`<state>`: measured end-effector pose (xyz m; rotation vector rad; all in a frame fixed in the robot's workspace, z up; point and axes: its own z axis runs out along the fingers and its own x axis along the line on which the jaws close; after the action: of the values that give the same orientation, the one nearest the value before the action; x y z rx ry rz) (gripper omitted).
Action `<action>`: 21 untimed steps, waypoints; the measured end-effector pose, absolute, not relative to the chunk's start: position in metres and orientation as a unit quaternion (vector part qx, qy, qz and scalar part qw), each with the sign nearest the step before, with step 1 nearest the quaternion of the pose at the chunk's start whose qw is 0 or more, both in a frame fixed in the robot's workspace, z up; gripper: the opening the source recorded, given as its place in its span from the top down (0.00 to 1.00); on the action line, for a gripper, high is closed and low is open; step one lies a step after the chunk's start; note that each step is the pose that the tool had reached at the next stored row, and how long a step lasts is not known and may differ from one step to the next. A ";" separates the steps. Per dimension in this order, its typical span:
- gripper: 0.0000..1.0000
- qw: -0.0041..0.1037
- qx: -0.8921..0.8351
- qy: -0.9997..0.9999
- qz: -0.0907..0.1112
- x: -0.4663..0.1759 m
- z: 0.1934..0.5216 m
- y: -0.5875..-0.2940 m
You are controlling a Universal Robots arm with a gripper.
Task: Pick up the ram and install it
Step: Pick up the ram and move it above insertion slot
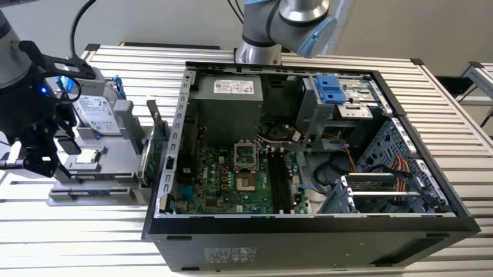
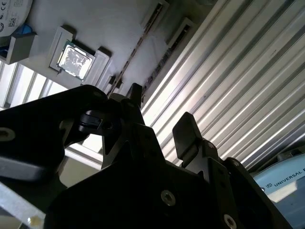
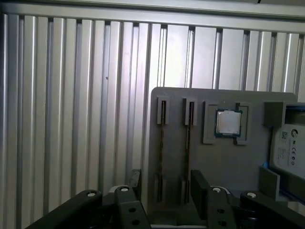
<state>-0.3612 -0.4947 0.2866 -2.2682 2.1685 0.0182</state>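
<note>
My gripper (image 3: 167, 185) hangs jaws apart, empty, over the thin dark-green ram stick (image 3: 162, 138) in its grey holder (image 3: 224, 162); I'd straddle one stick only.

Bright, even overhead light fills the exterior view. The ribbed metal counter (image 1: 77, 242) glares pale, while the open computer case (image 1: 308, 248) is darker but plainly visible inside. In the second wrist view the gripper (image 2: 161, 105) is a near-black silhouette against white streaks of glare. The first wrist view is dimmer and greyish.
</note>
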 end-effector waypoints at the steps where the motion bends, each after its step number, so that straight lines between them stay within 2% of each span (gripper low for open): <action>1: 0.00 0.002 -0.723 0.691 0.006 -0.361 0.286 -0.495; 21: 0.00 0.001 -0.723 0.691 0.005 -0.361 0.272 -0.493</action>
<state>-0.3612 -0.4933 0.2723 -2.2686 2.1690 0.0173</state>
